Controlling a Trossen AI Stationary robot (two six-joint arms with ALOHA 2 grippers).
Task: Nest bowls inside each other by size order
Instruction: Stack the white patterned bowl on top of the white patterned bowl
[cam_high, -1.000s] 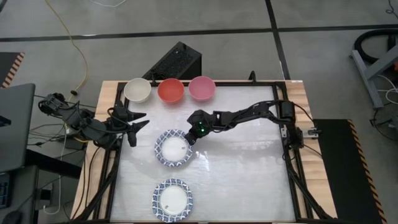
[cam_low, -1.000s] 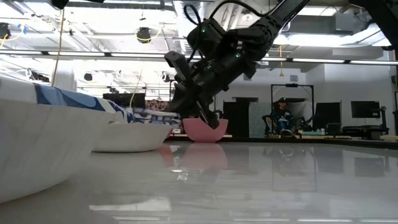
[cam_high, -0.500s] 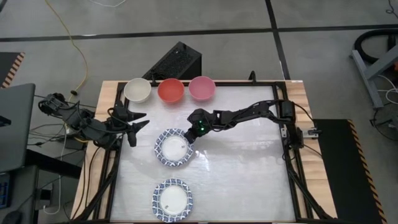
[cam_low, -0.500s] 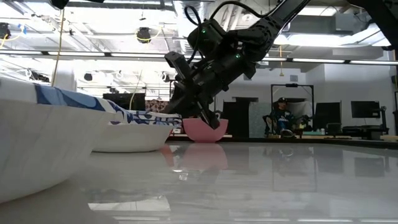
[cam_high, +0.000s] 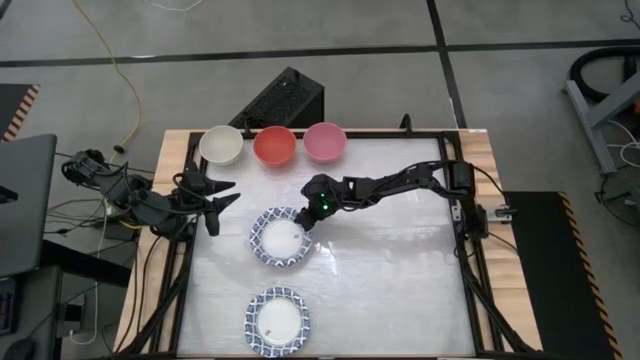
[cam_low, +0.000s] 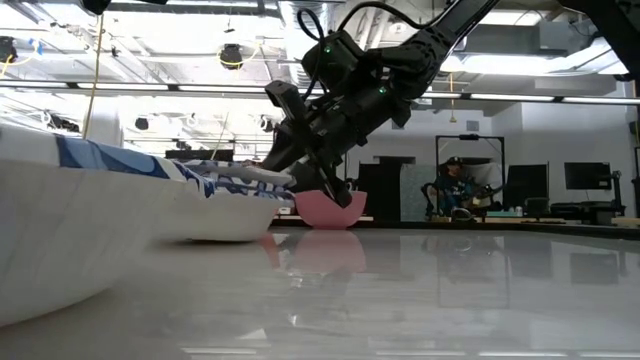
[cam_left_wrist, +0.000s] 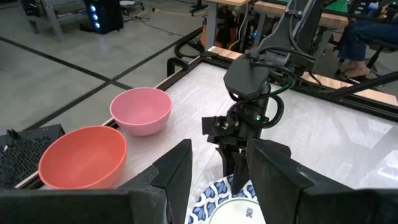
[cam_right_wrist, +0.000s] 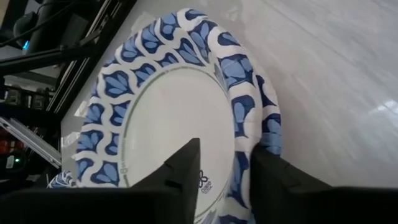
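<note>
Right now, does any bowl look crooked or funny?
Yes. The top blue-and-white bowl in the middle stack sits tilted, its rim lifted on the side where the right gripper straddles it with parted fingers. The pink bowl and the others sit level.

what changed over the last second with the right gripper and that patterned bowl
The right gripper opened its fingers at the rim of the blue-and-white patterned bowl, letting it go; in the low view that rim now sits slightly higher at the fingers. The arm hardly moved. The left gripper stayed open at the table's left edge, and the near patterned bowl, cream, red and pink bowls stayed put.
</note>
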